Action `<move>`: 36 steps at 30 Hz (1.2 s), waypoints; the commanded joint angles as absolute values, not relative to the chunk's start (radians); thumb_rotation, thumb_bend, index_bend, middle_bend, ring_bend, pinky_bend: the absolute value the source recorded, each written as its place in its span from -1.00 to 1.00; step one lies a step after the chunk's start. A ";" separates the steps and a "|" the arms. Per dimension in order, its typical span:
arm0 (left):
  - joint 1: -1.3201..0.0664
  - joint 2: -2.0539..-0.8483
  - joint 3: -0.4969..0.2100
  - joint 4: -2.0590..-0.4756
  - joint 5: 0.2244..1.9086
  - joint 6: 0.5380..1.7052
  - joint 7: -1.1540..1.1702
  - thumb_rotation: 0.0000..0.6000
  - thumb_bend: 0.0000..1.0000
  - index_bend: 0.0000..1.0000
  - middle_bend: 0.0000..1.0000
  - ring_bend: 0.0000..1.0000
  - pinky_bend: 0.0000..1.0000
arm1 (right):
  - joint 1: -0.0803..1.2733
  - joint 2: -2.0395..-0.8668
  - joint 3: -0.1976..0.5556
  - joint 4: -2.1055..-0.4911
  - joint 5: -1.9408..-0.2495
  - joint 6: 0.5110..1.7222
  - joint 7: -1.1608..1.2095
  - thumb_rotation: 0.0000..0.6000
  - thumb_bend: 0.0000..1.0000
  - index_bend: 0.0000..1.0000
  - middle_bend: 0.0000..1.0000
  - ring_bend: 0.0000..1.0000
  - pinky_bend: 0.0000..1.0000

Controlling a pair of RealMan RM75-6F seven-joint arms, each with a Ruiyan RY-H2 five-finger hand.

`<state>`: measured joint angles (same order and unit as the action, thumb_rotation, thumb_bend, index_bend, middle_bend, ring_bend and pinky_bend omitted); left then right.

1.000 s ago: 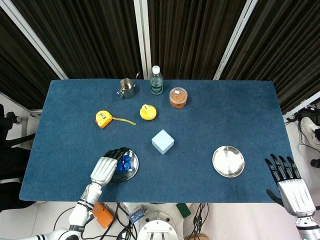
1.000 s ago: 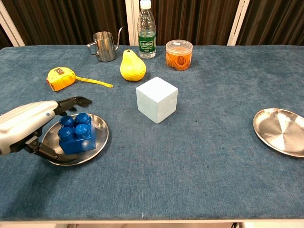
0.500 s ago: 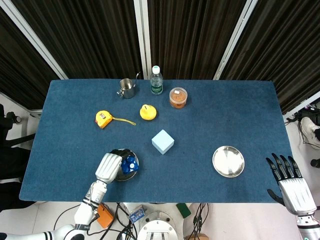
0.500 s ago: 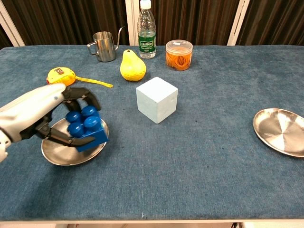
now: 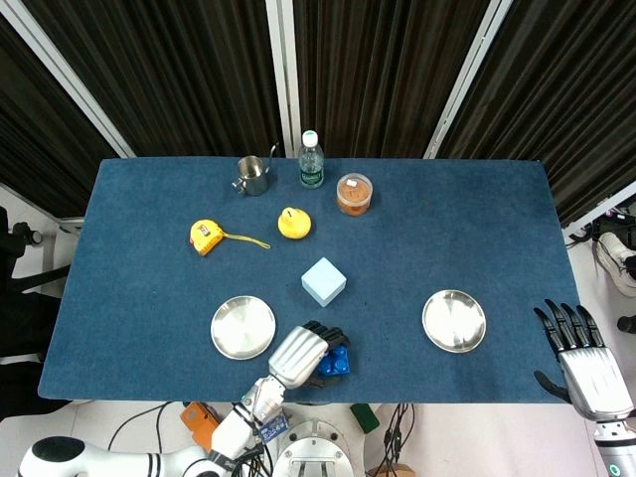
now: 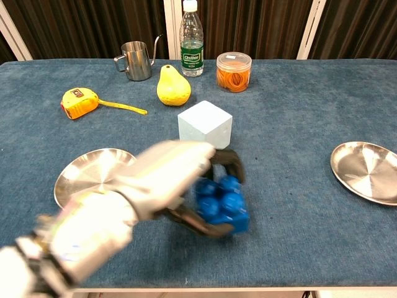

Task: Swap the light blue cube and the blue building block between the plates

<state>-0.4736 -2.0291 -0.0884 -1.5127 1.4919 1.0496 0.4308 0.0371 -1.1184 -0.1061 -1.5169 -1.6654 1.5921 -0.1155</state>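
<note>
Dark curtains stand behind the blue table [image 5: 477, 229]. Above it the left hand [image 6: 167, 177] holds the blue block [image 6: 222, 208], between the left plate [image 5: 242, 327] and the right plate [image 5: 454, 320]. The light blue cube [image 5: 324, 281] rests on the cloth near the middle. The right hand [image 5: 584, 356] is spread and holds nothing. I think the block should travel level and be lowered gently to the middle of the right plate.
</note>
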 commanded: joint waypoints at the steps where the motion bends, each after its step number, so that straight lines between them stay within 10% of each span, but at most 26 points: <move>1: -0.529 -2.124 -0.126 -1.414 1.463 1.016 0.487 1.00 -0.75 -0.40 -0.53 -0.59 -0.63 | 0.038 -1.110 -0.099 -1.515 -1.658 1.581 -0.096 1.00 -0.37 -1.00 -1.00 -1.00 -1.00; 8: -0.568 -2.138 -0.159 -1.397 1.479 1.034 0.455 1.00 -1.00 -0.77 -0.98 -1.00 -0.80 | 0.038 -1.100 -0.086 -1.515 -1.650 1.564 -0.080 1.00 -0.37 -1.00 -1.00 -1.00 -1.00; 18: -0.598 -2.030 -0.276 -1.580 1.502 1.110 0.422 1.00 -0.99 -0.77 -0.97 -1.00 -0.81 | 0.027 -1.097 -0.080 -1.522 -1.658 1.564 -0.082 1.00 -0.37 -1.00 -1.00 -1.00 -1.00; 36: -0.720 -2.126 -0.443 -1.255 1.198 1.054 0.433 1.00 -1.00 -0.83 -0.98 -1.00 -0.88 | 0.025 -1.085 -0.071 -1.530 -1.664 1.543 -0.060 1.00 -0.37 -1.00 -1.00 -1.00 -1.00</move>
<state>-0.7080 -2.1153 -0.4370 -1.2682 1.2270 1.0626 0.4304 0.0258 -1.0857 -0.0712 -1.5303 -1.6631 1.5426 -0.0600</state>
